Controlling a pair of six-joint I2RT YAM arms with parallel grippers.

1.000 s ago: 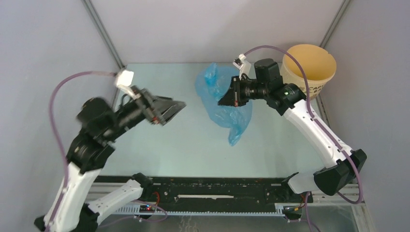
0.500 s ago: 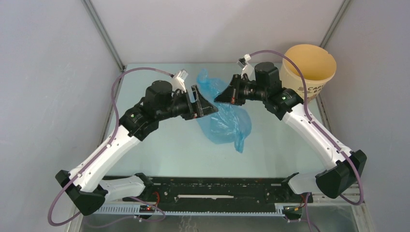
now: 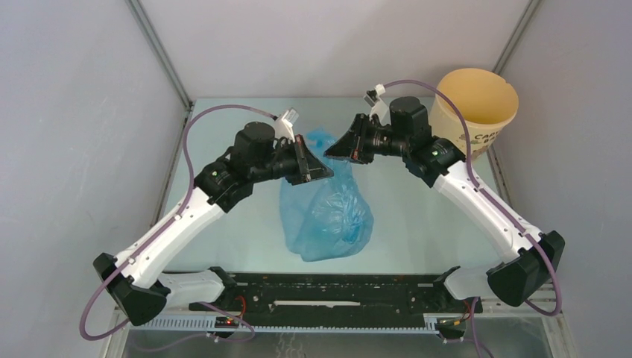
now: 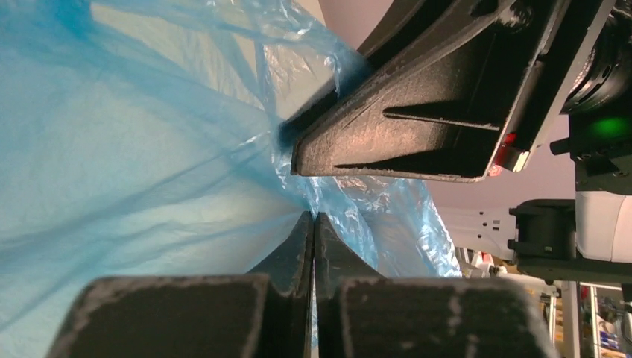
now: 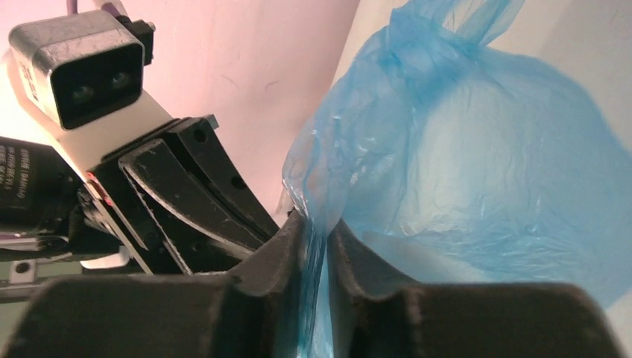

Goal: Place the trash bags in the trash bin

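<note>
The light-blue trash bag hangs in the middle of the cell, its wrinkled body drooping toward the near edge. My left gripper is shut on the bag's upper film; in the left wrist view the jaws meet with the film pinched at their tips. My right gripper faces it tip to tip, just beyond. Its jaws stand slightly open, and blue film still runs through the narrow gap. The pale yellow trash bin stands upright at the back right, behind the right arm.
Grey walls close in the pale green table on three sides. A black rail with the arm bases runs along the near edge. The two grippers are almost touching each other above the table's centre.
The left arm swung in from the left and its jaws shut on the bag. The right jaws have parted a little. The bag's body has dropped and now hangs below the left gripper.
</note>
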